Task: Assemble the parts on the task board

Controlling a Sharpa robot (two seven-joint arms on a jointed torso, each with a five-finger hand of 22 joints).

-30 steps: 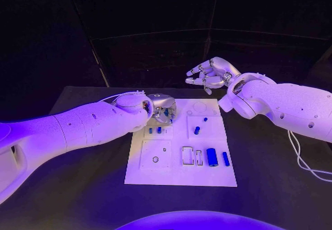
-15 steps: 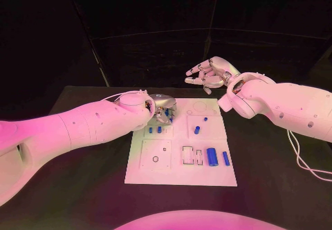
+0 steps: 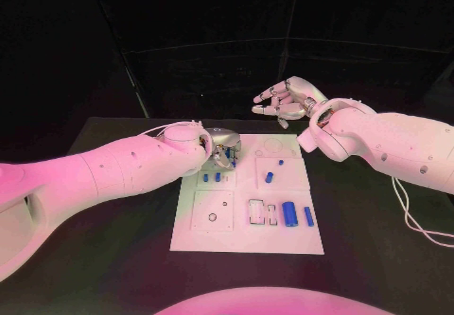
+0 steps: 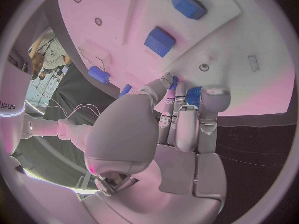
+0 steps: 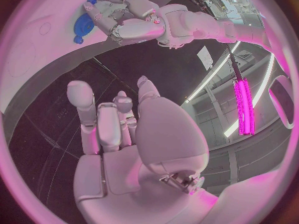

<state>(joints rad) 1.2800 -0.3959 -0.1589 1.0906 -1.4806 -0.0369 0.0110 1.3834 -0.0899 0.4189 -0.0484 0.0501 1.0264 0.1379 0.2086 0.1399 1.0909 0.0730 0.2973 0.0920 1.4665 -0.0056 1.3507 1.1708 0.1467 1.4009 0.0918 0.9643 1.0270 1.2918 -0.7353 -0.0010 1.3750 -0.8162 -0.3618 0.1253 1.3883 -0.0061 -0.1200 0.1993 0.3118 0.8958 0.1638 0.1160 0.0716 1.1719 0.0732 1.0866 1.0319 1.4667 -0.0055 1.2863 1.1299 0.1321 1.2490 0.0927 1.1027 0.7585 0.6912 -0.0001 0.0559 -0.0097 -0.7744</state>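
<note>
The white task board (image 3: 248, 233) lies in the middle of the black table. My left hand (image 3: 223, 148) hovers over its far-left part, fingers pointing down and pinching a small blue part (image 4: 193, 93). Two small blue parts (image 3: 212, 177) stand just in front of that hand. More blue parts lie at the board's middle (image 3: 269, 177) and near right (image 3: 289, 214). My right hand (image 3: 285, 98) is raised above the table's far edge, fingers loosely apart and holding nothing. The right wrist view shows my right hand (image 5: 115, 119) and, beyond it, my left hand (image 5: 124, 16) over the board.
Rectangular and round recesses (image 3: 257, 212) are cut into the board's near half. A thin white cable (image 3: 412, 220) trails from the right arm over the table's right side. Black table (image 3: 104, 262) surrounds the board.
The left hand's fingers have shifted slightly over the board's far left, still holding the part. The right hand has kept still while staying raised.
</note>
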